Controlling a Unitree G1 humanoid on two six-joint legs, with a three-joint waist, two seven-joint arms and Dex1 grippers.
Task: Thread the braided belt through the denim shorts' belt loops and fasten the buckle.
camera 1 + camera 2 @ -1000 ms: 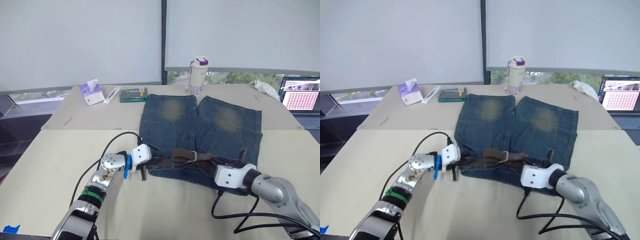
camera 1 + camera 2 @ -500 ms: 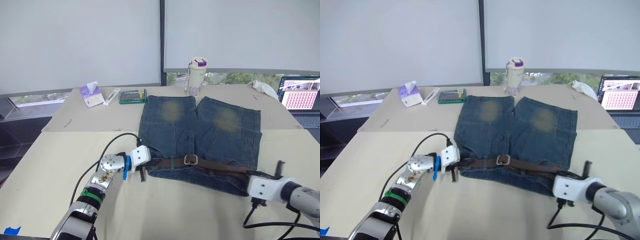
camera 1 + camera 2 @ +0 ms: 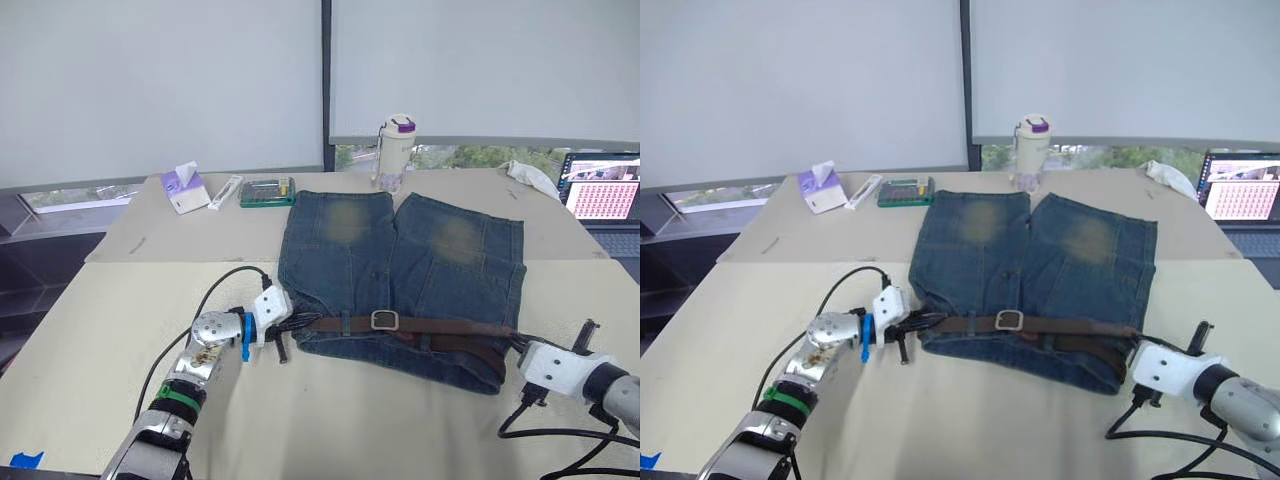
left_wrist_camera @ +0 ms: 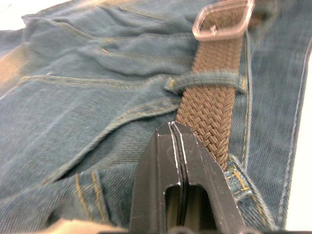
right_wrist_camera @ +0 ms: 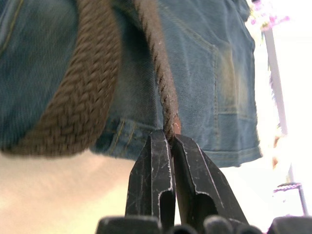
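Brown braided belt (image 5: 163,83) tip pinched in right end effector (image 5: 169,139).

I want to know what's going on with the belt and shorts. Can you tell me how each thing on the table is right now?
denim shorts: lying flat on the table.
braided belt: stretched across the waistband, under a belt loop.
buckle: at the front middle, strap through it.
left end effector: shut on the shorts' waistband edge.
right end effector: shut on the belt's tip.
bottle: upright, lid on.
laptop: screen on.
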